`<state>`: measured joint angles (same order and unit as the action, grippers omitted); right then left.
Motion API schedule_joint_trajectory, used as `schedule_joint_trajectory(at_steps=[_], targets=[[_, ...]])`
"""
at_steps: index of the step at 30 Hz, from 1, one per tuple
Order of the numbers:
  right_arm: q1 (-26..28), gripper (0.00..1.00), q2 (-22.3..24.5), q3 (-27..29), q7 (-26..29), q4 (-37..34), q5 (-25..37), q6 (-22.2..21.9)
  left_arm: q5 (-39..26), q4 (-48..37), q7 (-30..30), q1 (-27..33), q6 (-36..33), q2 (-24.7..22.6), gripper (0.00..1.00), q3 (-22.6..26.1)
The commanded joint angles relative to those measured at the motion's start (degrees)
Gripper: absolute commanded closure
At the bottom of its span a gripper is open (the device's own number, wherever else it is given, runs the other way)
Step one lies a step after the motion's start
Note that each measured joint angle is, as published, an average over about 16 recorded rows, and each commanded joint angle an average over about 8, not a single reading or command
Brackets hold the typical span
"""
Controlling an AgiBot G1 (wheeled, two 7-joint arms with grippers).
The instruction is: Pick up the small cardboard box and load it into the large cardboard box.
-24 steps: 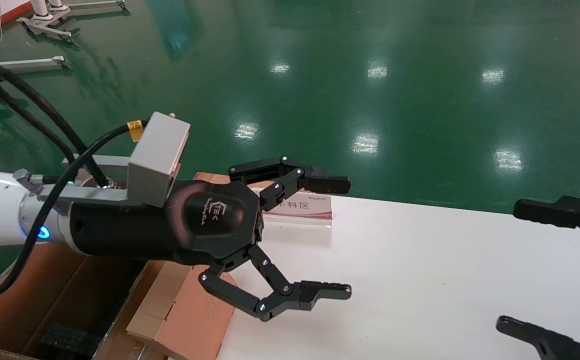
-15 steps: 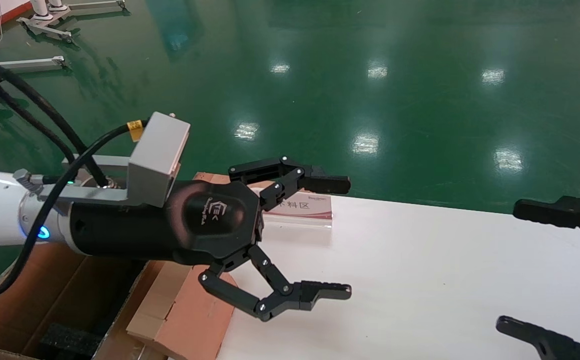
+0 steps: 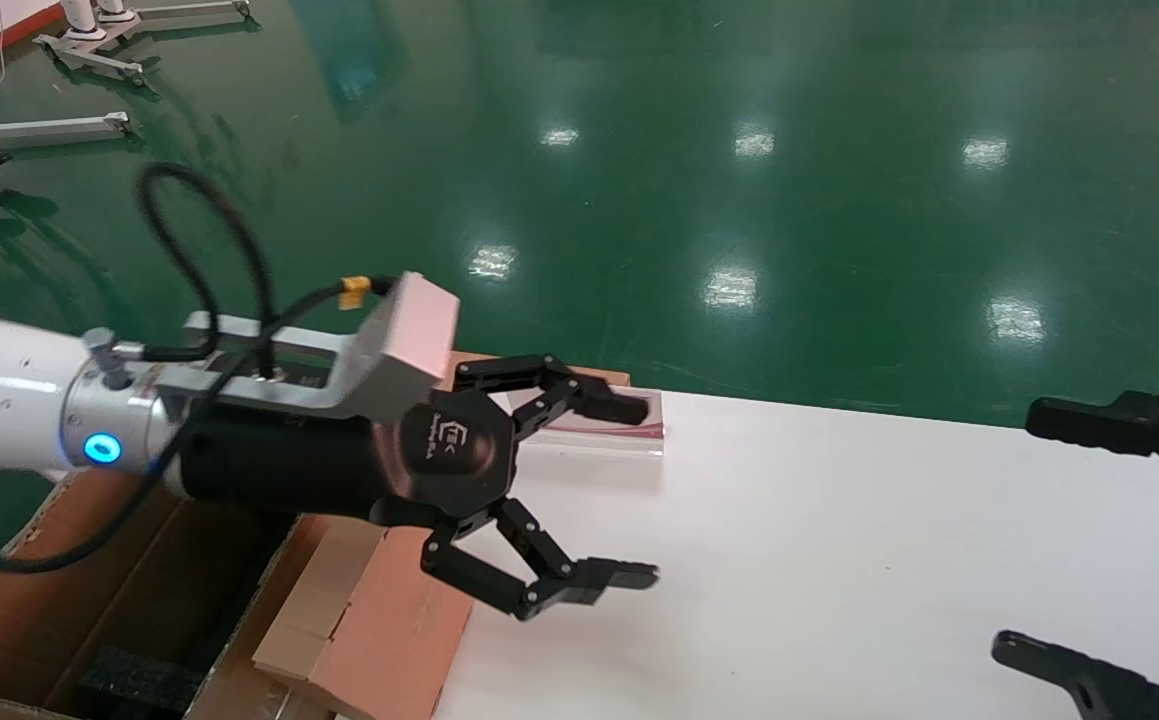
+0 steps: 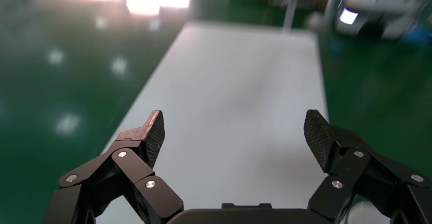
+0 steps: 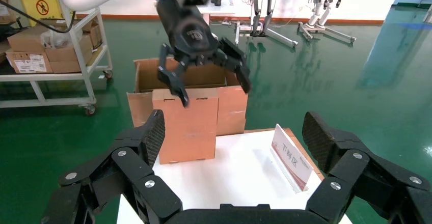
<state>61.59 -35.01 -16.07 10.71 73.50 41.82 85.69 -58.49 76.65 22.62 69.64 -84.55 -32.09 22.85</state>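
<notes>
The large cardboard box (image 3: 139, 580) stands open at the table's left end, with black foam (image 3: 139, 680) inside and a flap (image 3: 389, 640) lying over the table edge. It also shows in the right wrist view (image 5: 188, 127). The small cardboard box stands beside the large box. My left gripper (image 3: 634, 492) is open and empty, hovering over the left end of the white table (image 3: 839, 550), just right of the large box. It also shows in its own wrist view (image 4: 234, 127) and in the right wrist view (image 5: 214, 89). My right gripper (image 3: 1024, 530) is open and empty at the table's right end.
A small sign placard (image 3: 639, 432) stands at the table's far left edge, partly behind my left gripper's upper finger; it also shows in the right wrist view (image 5: 291, 155). Green floor surrounds the table. A cart with cartons (image 5: 30, 51) stands beyond the large box.
My left arm has rolled and pulled back a little to the left and lower, still open and empty. The right arm has not moved.
</notes>
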Motion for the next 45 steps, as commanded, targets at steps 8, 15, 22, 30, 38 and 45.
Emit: schedule_joint_trajectory(at_steps=[8, 15, 22, 30, 38, 45], targets=[[0.0, 0.0, 0.0, 0.0, 0.0, 0.0, 0.0, 0.0, -19.6, 0.8, 16.0, 13.1, -3.5, -0.9, 0.0, 9.0], [0.0, 0.0, 0.0, -0.1, 0.0, 0.0, 0.0, 0.0, -28.6, 1.0, 23.4, 23.6, -5.8, -3.0, 0.0, 17.7], [0.0, 0.0, 0.0, -0.1, -0.1, 0.0, -0.1, 0.0, -33.1, 1.1, 29.9, 32.7, -6.3, -3.4, 0.0, 28.6], [0.0, 0.0, 0.1, -0.1, -0.1, 0.0, -0.1, -0.1, -36.1, 1.0, 41.8, 42.8, -6.7, -5.3, 0.0, 44.7], [0.0, 0.0, 0.1, -0.2, -0.1, 0.0, -0.1, -0.1, -32.8, 0.9, 53.0, 51.0, -6.6, -7.8, 0.0, 61.4], [0.0, 0.0, 0.1, -0.2, -0.1, 0.0, -0.1, -0.1, -30.6, 0.9, 60.9, 56.7, -6.1, -12.1, 0.0, 73.9]])
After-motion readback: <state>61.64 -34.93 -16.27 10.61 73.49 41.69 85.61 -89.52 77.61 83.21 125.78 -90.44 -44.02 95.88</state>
